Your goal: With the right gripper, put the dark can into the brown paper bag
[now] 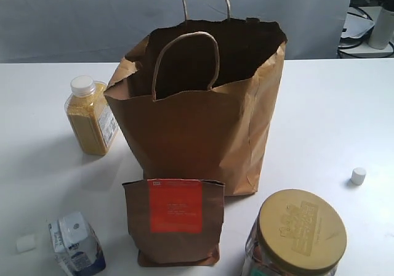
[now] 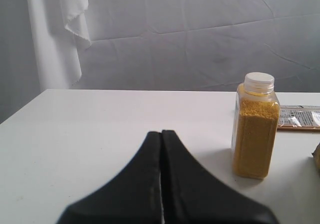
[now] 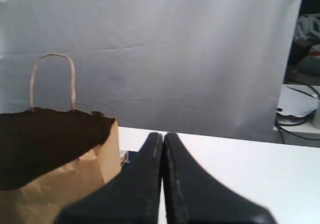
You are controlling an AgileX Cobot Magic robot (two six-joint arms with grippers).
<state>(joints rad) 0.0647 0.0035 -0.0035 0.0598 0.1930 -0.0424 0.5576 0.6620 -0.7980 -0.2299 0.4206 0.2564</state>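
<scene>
The brown paper bag (image 1: pixel 203 113) stands open in the middle of the table, its twisted handles upright. The right wrist view shows its open mouth and one handle (image 3: pixel 52 134). The dark can shows in no view. My right gripper (image 3: pixel 163 136) is shut with nothing between its fingers, beside the bag's rim and at about its height. My left gripper (image 2: pixel 161 134) is shut and empty, well above the table, near the yellow bottle (image 2: pixel 255 126). Neither gripper appears in the exterior view.
A yellow-grain bottle (image 1: pixel 91 116) stands left of the bag. In front are a small brown pouch with an orange label (image 1: pixel 174 219), a wide jar with a gold embossed lid (image 1: pixel 300 233) and a small carton (image 1: pixel 75 244). A white cap (image 1: pixel 358 176) lies at the right.
</scene>
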